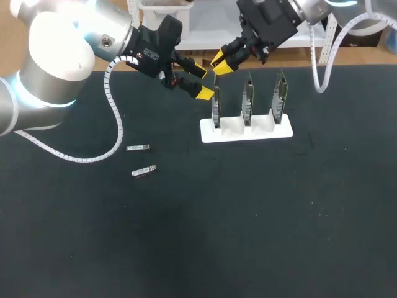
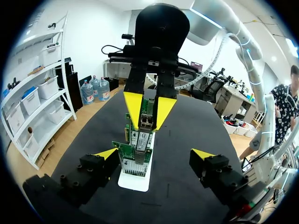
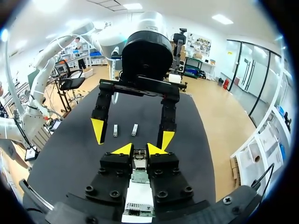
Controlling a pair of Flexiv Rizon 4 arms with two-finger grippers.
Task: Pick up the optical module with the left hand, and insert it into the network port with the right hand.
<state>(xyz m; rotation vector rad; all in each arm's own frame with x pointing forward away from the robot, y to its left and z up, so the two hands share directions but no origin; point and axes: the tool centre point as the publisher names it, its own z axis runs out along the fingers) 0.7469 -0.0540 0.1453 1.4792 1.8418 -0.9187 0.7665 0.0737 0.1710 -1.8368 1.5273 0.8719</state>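
The black table [image 1: 248,236] carries everything, and both arms are crowded over its far side, which makes sense for a handoff job. Your left arm [image 1: 56,62] comes in low from the side with the left fingers [image 1: 204,93] spread wide and nothing in them. They sit just beside the row of cards, so I'd guess that arm's part is done.

Your right arm [image 1: 273,18] leans down over the white stand [image 1: 246,130], which props three network cards [image 1: 247,102] upright so their ports face up for a top-down push. The right fingers [image 1: 221,60] are pinched narrow on the optical module [image 2: 145,120], holding it lengthwise, pointing down at the card on the stand's left end [image 1: 215,105]. That grip leaves the nose free to go into the port.

I can't tell whether the module is touching the port yet or just hovering over it. If it's off-line, it'll probably jam on the cage edge, so line it up before you push.

Two spare modules [image 1: 141,159] lie flat on the table, well apart from the stand.
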